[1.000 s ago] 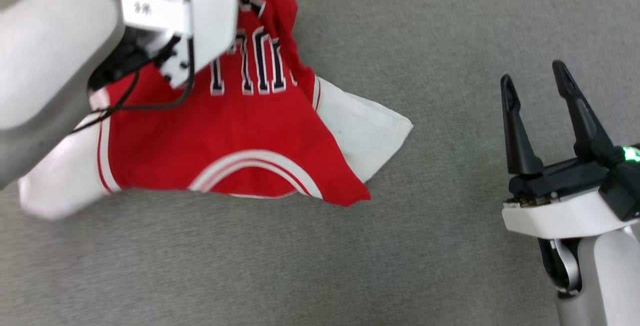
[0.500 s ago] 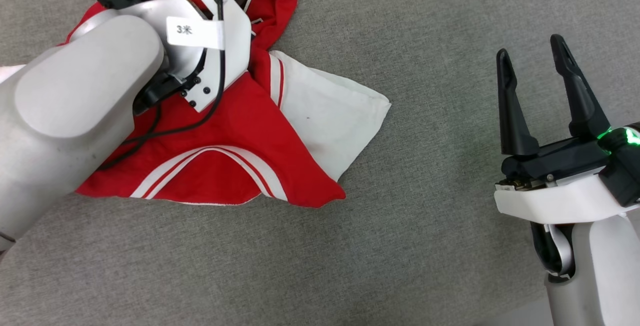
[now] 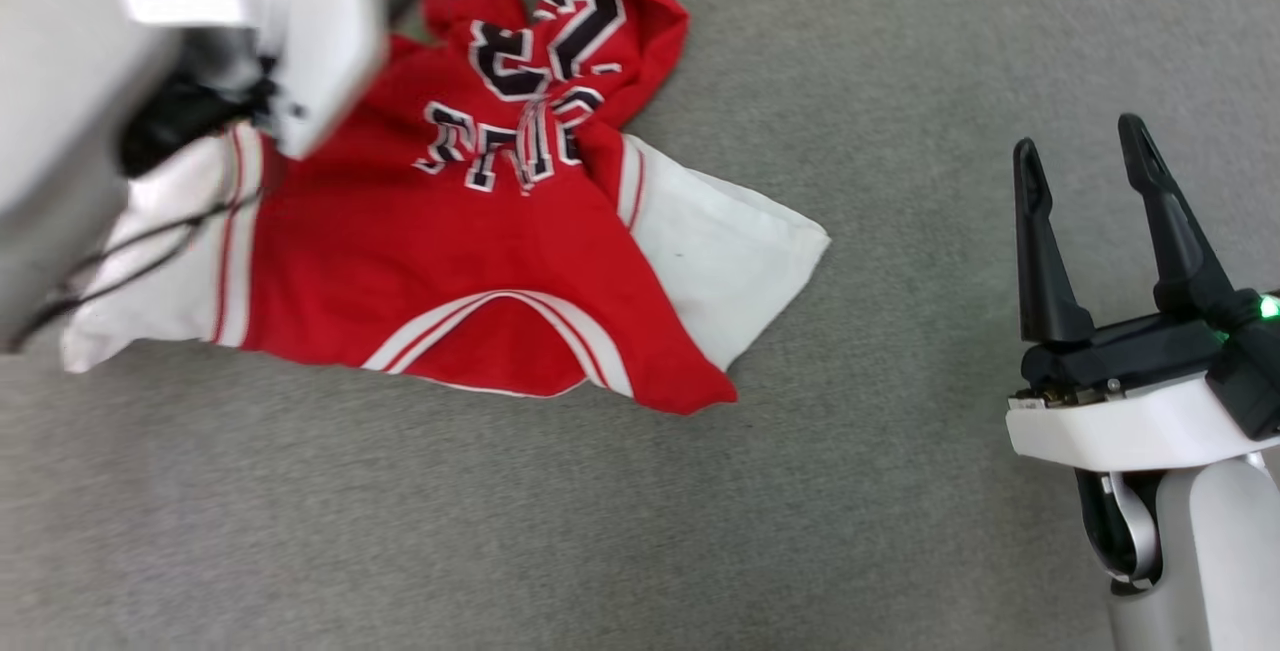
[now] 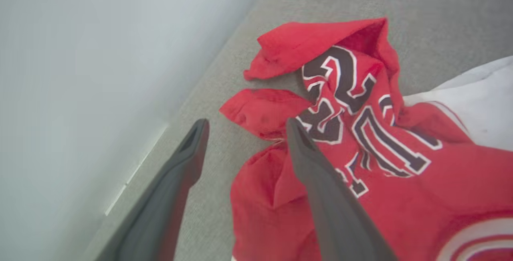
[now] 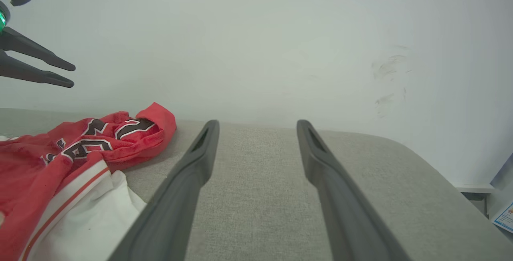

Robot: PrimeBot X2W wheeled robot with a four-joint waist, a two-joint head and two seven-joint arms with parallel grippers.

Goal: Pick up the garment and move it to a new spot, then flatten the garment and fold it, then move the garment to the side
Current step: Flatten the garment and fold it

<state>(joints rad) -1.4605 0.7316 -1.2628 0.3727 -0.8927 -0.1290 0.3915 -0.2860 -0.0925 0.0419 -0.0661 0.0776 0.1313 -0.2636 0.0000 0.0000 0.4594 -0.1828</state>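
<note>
From the head view, I see the shirt (image 3: 470, 261) lying crumpled on the grey cushion (image 3: 900, 531). My right claw (image 3: 1076, 136) is spread and empty, off to its right. In the left wrist view, the left claw (image 4: 247, 122) is spread and empty over the bunched lettering. In the right wrist view, the shirt lies lower left.

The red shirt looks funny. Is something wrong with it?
Yes. The garment lies crumpled on the grey surface, not flat: its far end is bunched, so the black lettering is folded over itself. One white sleeve has a small dark speck.
</note>
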